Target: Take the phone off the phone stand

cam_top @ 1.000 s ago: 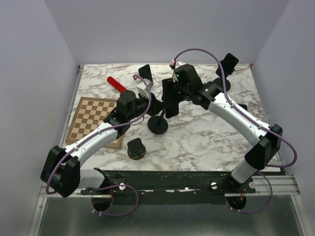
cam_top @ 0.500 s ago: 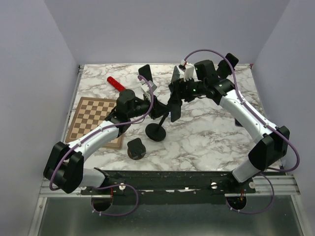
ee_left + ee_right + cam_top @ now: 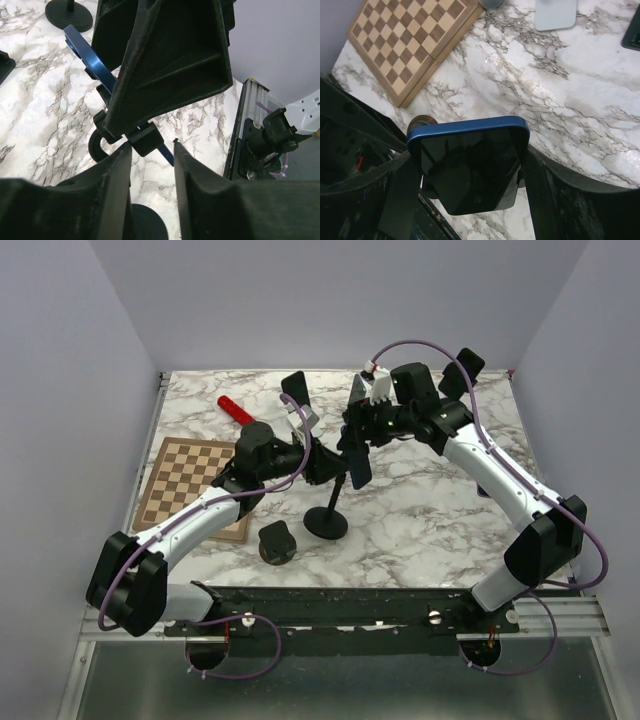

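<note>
Right gripper (image 3: 355, 440) has the phone (image 3: 470, 160) clamped by its sides, dark face toward the wrist cam, held up over the middle of the table (image 3: 420, 510). The stand (image 3: 327, 522) has its round base in the air above the marble at about 7 o'clock from the phone, stem leaning up toward it. From the left wrist, the phone's blue edge runs just behind the stand's black plate. Left gripper (image 3: 151, 146) sits at the stand's neck, fingers (image 3: 112, 185) a little apart, and I honestly can't tell if it's pinching. Chessboard (image 3: 190, 485) is over at 9 o'clock.
</note>
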Action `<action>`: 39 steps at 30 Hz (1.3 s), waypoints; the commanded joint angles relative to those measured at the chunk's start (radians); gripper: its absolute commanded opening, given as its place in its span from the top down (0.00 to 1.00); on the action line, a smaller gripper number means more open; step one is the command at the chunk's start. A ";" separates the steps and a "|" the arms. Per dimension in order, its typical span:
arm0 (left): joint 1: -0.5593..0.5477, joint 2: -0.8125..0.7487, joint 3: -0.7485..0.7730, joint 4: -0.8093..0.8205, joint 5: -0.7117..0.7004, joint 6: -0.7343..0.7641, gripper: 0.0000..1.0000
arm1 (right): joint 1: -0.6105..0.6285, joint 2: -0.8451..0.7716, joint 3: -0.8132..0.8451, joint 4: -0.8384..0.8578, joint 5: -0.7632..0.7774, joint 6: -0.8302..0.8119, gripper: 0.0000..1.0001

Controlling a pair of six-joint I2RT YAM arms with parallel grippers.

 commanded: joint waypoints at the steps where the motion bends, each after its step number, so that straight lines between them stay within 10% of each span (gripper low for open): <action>1: -0.037 -0.052 0.013 0.074 0.021 -0.040 0.47 | 0.074 -0.014 0.025 0.095 0.146 0.072 0.99; 14: -0.045 -0.027 0.042 -0.006 -0.107 -0.039 0.54 | 0.231 0.017 0.083 0.066 0.481 0.110 0.99; 24: -0.045 -0.024 0.054 -0.014 -0.061 -0.002 0.92 | 0.275 0.001 0.077 0.098 0.578 0.084 0.99; 39: -0.026 0.024 0.092 -0.075 0.027 0.054 1.00 | 0.090 -0.102 -0.105 0.297 -0.178 -0.028 0.99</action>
